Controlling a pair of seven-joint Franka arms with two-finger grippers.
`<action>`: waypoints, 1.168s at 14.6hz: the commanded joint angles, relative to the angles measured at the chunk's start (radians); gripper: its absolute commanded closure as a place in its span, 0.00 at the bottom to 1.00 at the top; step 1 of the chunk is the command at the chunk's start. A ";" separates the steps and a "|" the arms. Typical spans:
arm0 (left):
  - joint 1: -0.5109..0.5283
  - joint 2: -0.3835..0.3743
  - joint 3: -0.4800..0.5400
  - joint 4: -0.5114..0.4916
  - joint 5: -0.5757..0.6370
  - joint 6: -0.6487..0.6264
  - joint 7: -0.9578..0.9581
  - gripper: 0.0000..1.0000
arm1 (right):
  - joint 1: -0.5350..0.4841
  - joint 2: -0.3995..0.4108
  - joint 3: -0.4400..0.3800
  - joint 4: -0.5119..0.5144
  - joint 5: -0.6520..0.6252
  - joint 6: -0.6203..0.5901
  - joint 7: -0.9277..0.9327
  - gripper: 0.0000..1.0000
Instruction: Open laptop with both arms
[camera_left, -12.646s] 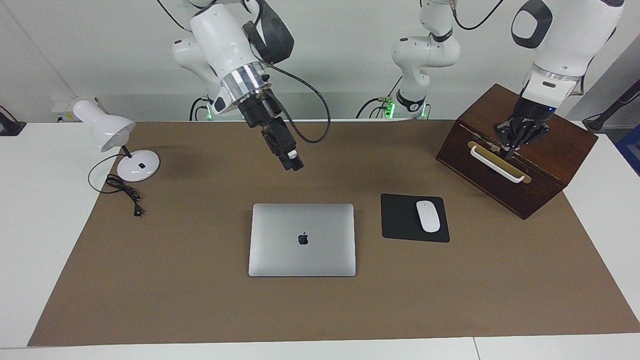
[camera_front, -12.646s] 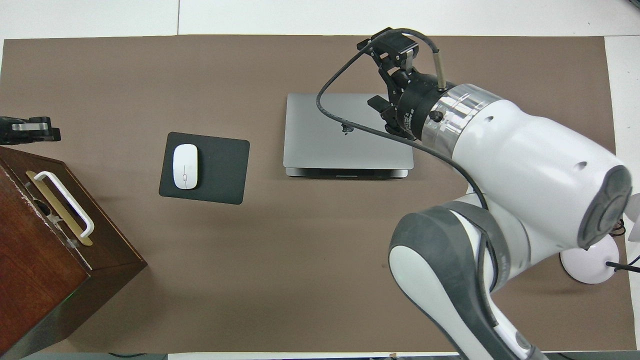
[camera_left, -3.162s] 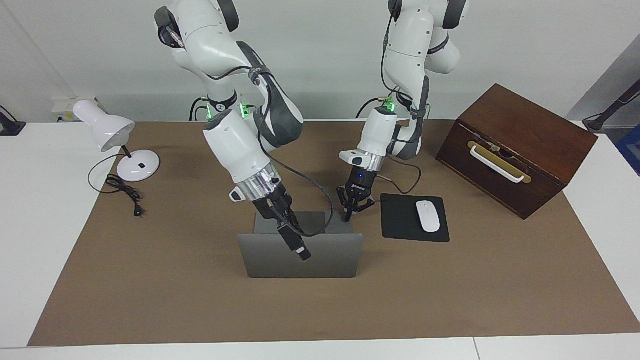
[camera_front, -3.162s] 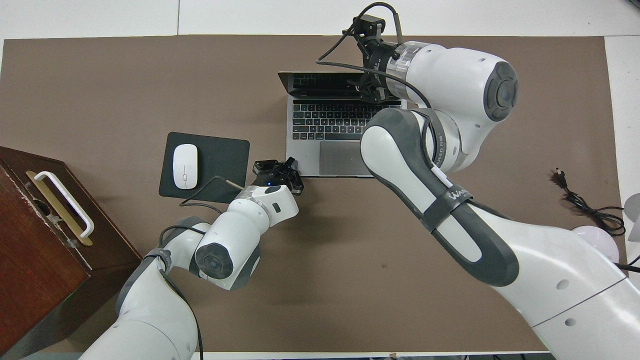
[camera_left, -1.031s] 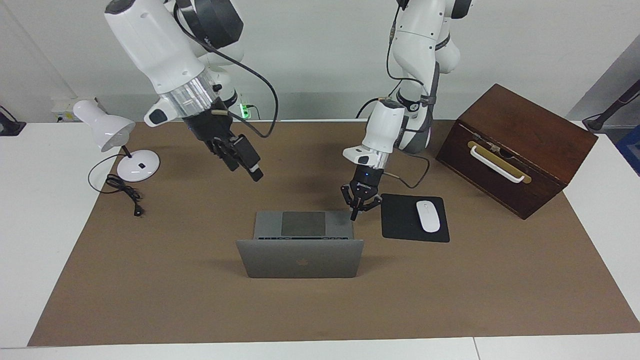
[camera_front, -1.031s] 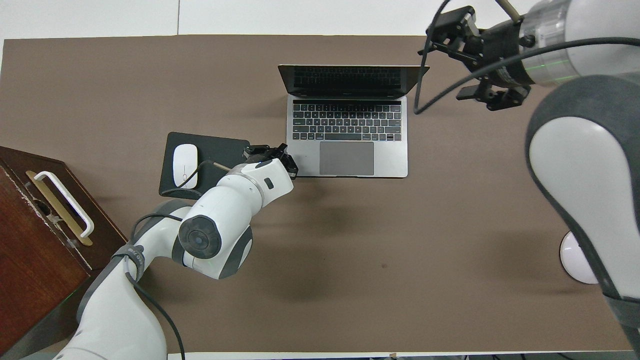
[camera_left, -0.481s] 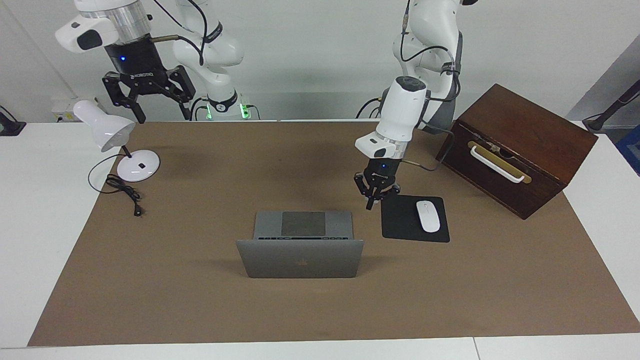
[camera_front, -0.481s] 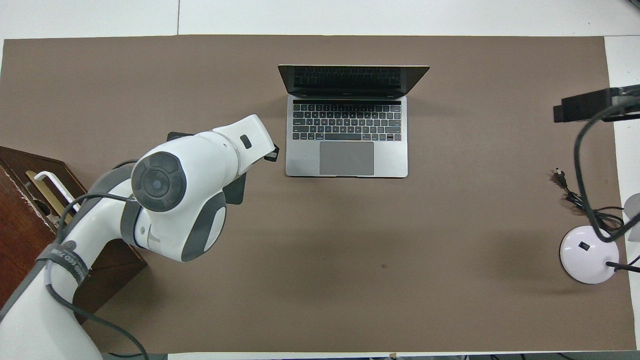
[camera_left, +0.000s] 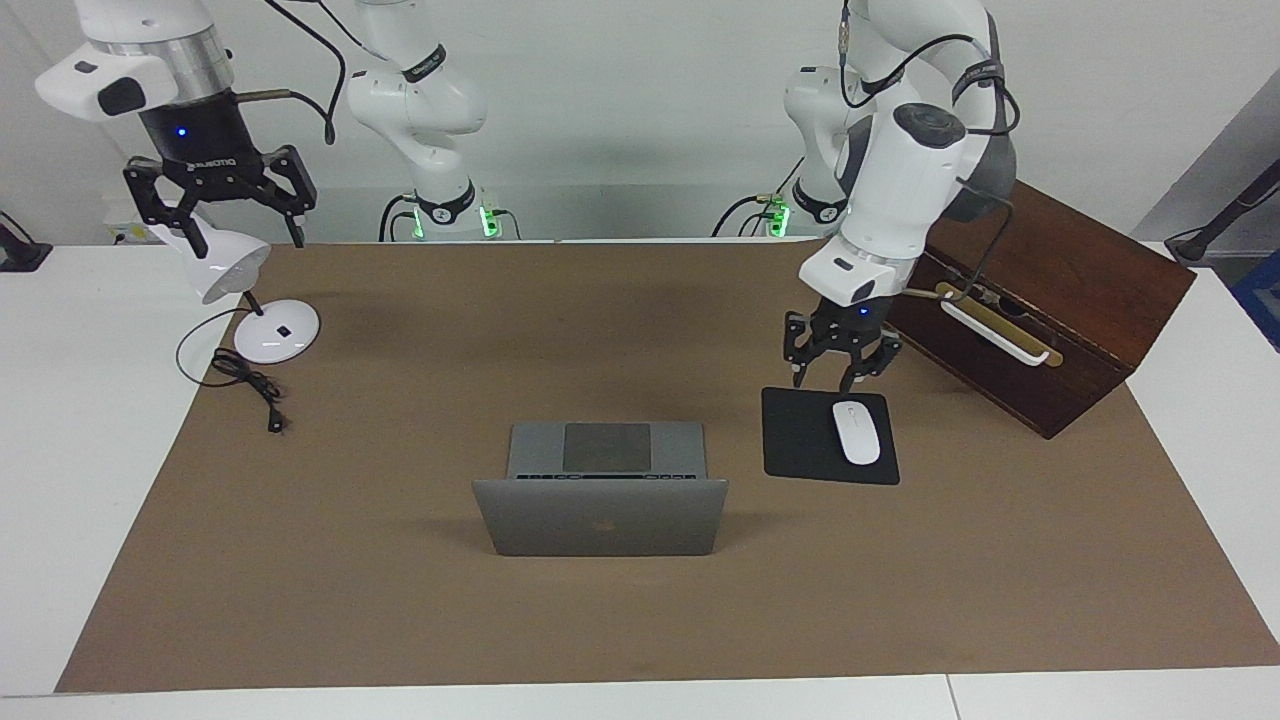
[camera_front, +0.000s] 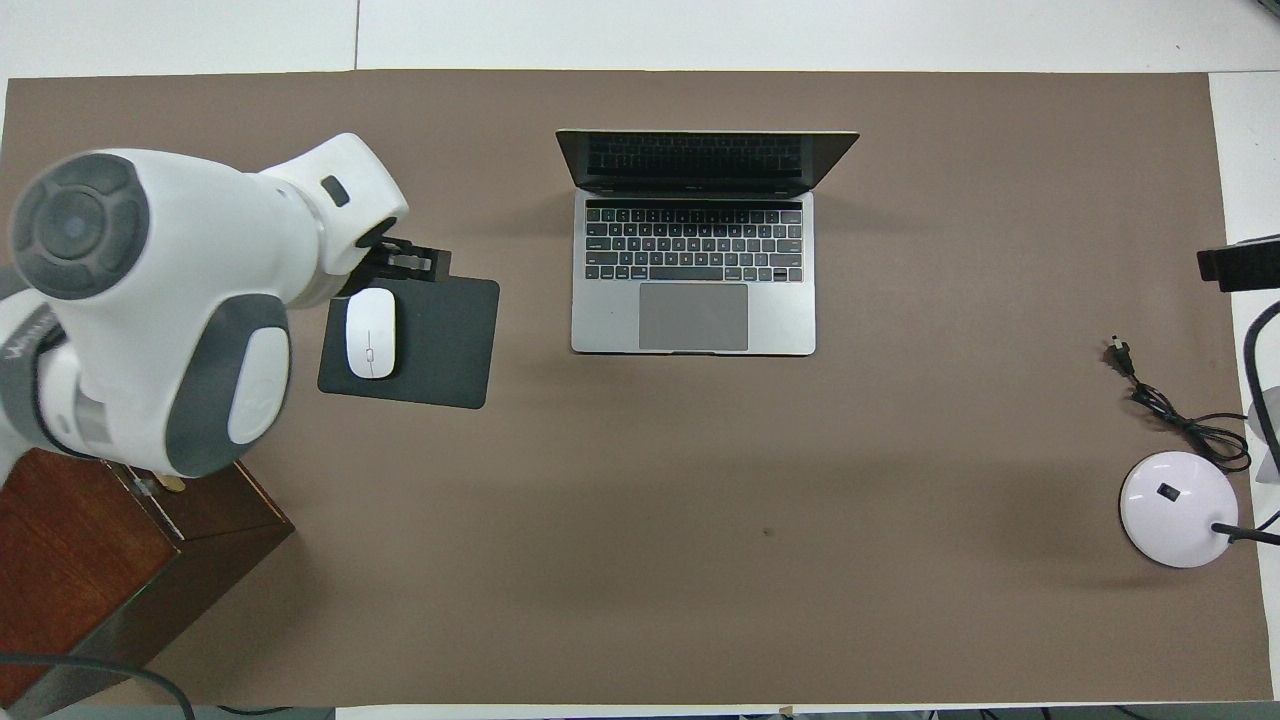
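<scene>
I see the laptop (camera_left: 600, 500) lid up (task looks done). Left gripper (camera_left: 840, 372) spread over mouse pad (camera_left: 805, 440); right gripper (camera_left: 218, 215) spread above lamp (camera_left: 215, 262). Next: park both.

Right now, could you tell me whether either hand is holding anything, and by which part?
Nothing is held: the left hand hangs open over the black mouse pad, the right hand open above the white desk lamp.

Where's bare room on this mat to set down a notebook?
Widest bare patch: between the open laptop and the lamp base. Also bare: the strip from the laptop to the robots' edge. Crowded: the mouse pad, wooden box and left gripper.
</scene>
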 joint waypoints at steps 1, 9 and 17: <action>0.091 -0.027 -0.008 0.093 0.001 -0.183 -0.010 0.00 | -0.018 -0.038 0.011 -0.076 0.038 0.020 0.113 0.00; 0.278 -0.135 -0.003 0.113 0.018 -0.362 0.014 0.00 | 0.005 -0.036 -0.019 -0.080 0.055 0.009 0.224 0.00; 0.338 -0.147 0.000 0.122 0.018 -0.452 0.011 0.00 | -0.004 -0.037 -0.029 -0.083 0.046 0.017 0.213 0.00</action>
